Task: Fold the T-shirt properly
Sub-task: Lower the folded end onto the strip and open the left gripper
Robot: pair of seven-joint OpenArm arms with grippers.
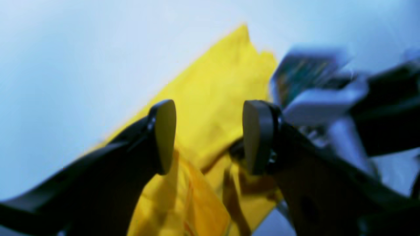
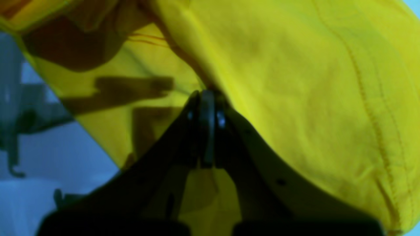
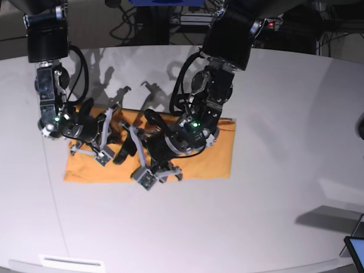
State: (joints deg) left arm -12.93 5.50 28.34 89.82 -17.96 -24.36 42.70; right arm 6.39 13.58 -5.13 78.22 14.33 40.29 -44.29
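Note:
The orange-yellow T-shirt [image 3: 211,154] lies on the white table [image 3: 273,216] as a flat wide rectangle, rumpled at its left middle where both grippers meet. My right gripper [image 2: 206,98] is shut on a raised fold of the T-shirt [image 2: 295,82]; in the base view it [image 3: 110,127] is over the shirt's upper left. My left gripper [image 1: 209,134] is open, its pads on either side of the cloth [image 1: 210,82] below without pinching it; in the base view it [image 3: 132,143] points left, close to the right gripper.
The right arm's wrist [image 1: 321,98] is close on the right in the left wrist view. Cables and equipment [image 3: 187,20] stand behind the table. A screen corner [image 3: 355,250] shows at the front right. A white label [image 3: 71,263] is at the front edge.

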